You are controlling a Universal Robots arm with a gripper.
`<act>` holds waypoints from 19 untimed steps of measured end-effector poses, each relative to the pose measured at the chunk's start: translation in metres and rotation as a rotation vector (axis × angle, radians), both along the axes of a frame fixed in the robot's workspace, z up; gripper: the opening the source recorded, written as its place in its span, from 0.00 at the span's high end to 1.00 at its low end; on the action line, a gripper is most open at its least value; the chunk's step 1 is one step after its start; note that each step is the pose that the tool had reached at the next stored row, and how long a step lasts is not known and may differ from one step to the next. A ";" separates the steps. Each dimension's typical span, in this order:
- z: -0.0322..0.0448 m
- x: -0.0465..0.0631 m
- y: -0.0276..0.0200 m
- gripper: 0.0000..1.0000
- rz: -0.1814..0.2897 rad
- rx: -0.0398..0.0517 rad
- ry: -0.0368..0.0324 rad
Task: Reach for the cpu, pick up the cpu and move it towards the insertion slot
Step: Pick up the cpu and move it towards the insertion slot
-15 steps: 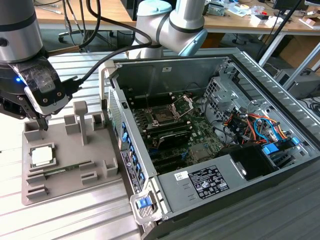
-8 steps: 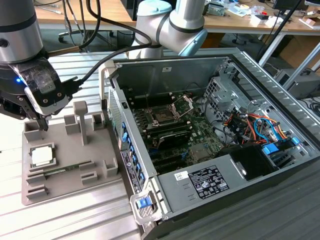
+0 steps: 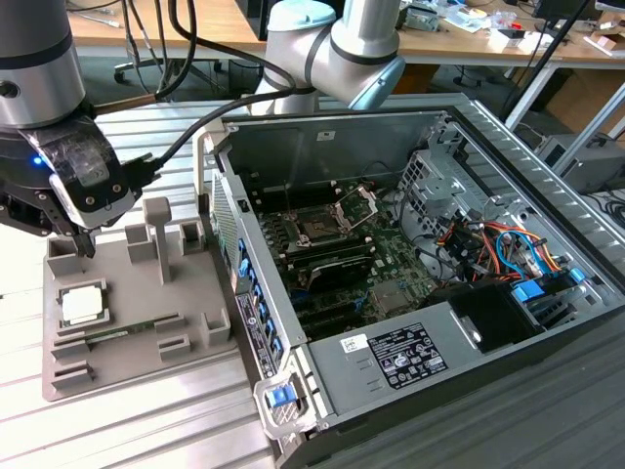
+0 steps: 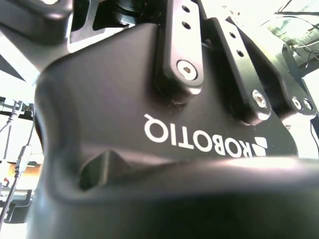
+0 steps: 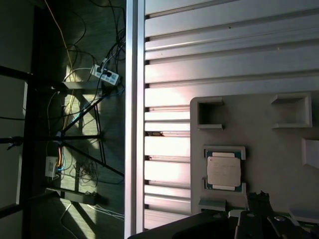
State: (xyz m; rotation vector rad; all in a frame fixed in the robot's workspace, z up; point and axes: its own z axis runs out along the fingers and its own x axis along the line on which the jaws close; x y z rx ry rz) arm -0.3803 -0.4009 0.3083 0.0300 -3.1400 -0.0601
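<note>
1. The gripper hangs low over the grey tray, slightly behind the cpu. It stands fully shut. It has hold of nothing.
2. The cpu lies flat, metal side up, in a walled seat of the tray.
3. Handling (judged): light, rigid, smooth-topped and liable to slip, and probably fragile underneath. Grip two opposite edges where the seat walls leave them bare.
4. The insertion slot lies well apart, inside the open computer case toward the exterior view's right.
</note>
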 end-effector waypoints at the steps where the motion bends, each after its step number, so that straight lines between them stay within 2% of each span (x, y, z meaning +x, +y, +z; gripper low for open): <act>1: -0.0001 0.000 0.0000 0.89 0.000 0.0000 0.0000; 6: -0.0034 0.000 0.0000 0.89 0.000 0.0000 0.0000; 19: -0.0058 0.000 0.0000 0.89 0.000 0.0000 0.0000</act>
